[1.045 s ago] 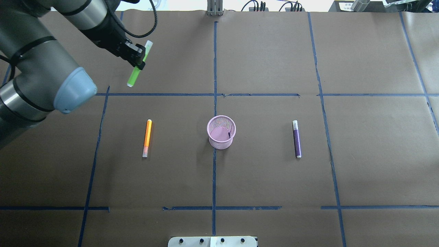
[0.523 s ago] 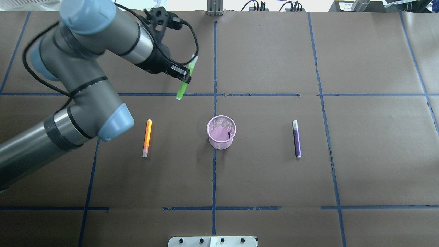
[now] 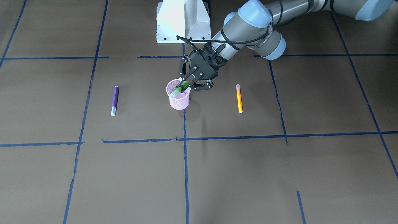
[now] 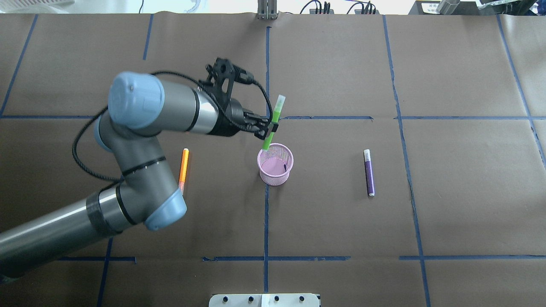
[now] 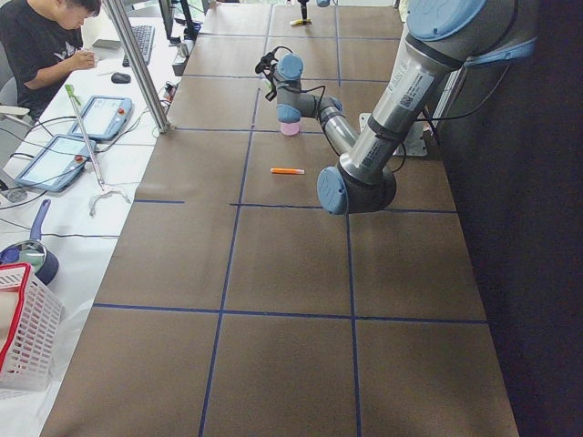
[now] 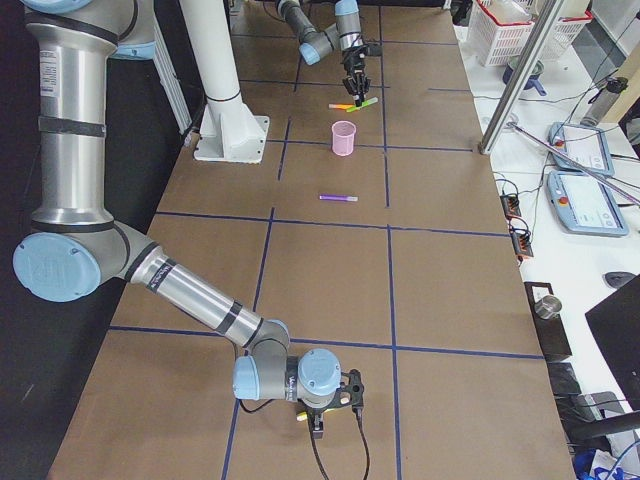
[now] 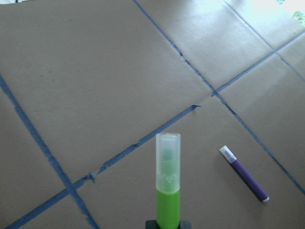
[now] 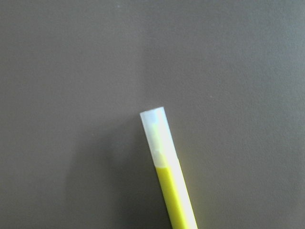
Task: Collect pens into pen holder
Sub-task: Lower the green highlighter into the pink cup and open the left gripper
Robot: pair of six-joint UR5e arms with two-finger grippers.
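My left gripper [image 4: 269,130] is shut on the green pen [image 4: 276,111] and holds it tilted, its lower end at the far rim of the pink mesh pen holder [image 4: 275,166]. In the front view the left gripper [image 3: 186,84] hangs just above the holder [image 3: 178,100]. The orange pen [image 4: 184,164] lies left of the holder, its near end hidden by my left arm. The purple pen [image 4: 369,172] lies to its right. The right wrist view shows a yellow pen [image 8: 167,176] above brown paper. My right gripper [image 6: 320,402] is low near the table's end; I cannot tell if it is open.
Blue tape lines grid the brown paper table. The white robot base [image 3: 183,21] stands at the table's near edge. An operator [image 5: 41,45] sits at a side table with tablets. My left arm's elbow [image 4: 164,213] hangs over the area near the orange pen.
My left arm has swung right and nearer with the green pen, from the far left of the table to the pen holder's far rim. The other pens and the holder have not moved.
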